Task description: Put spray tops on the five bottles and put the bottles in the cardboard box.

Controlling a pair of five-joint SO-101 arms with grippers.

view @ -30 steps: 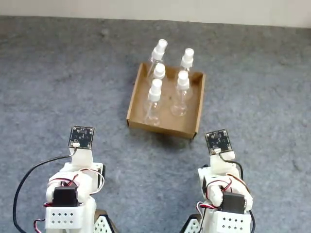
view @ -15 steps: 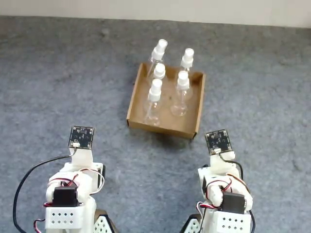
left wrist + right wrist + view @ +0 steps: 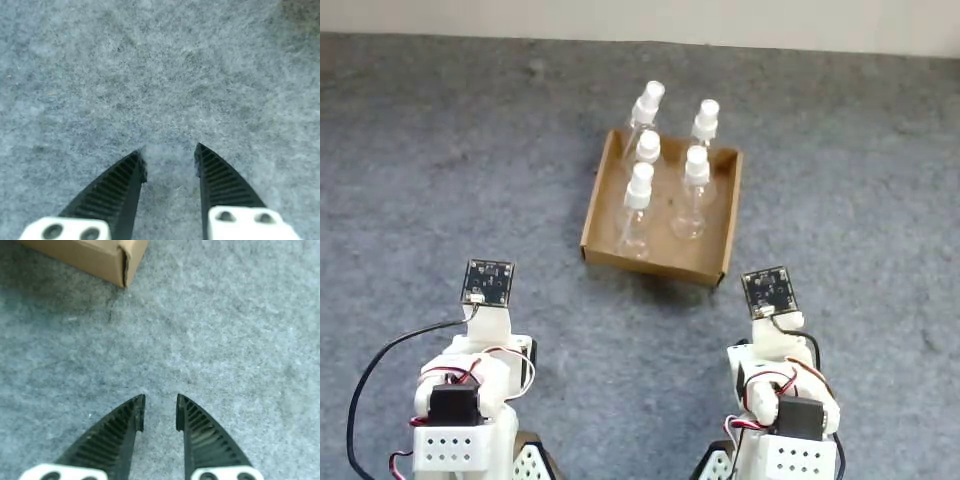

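The left hand (image 3: 170,155) and right hand (image 3: 160,410) are hovering over the table (image 3: 470,150), jaws apart and gripping nothing. Five bottles (image 3: 636,225) with spray tops (image 3: 640,187) are standing in the cardboard box (image 3: 650,262).

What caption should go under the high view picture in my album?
Five spray-topped bottles stand upright in the cardboard box on the grey carpet.

This is looking like a small robotics lab set-up: grey felt-like matting is covering the bench (image 3: 440,150), a pale wall (image 3: 620,15) is running along its far edge, and the left arm (image 3: 470,400) and right arm (image 3: 782,400) are showing bare servos and loose wires at its near edge.
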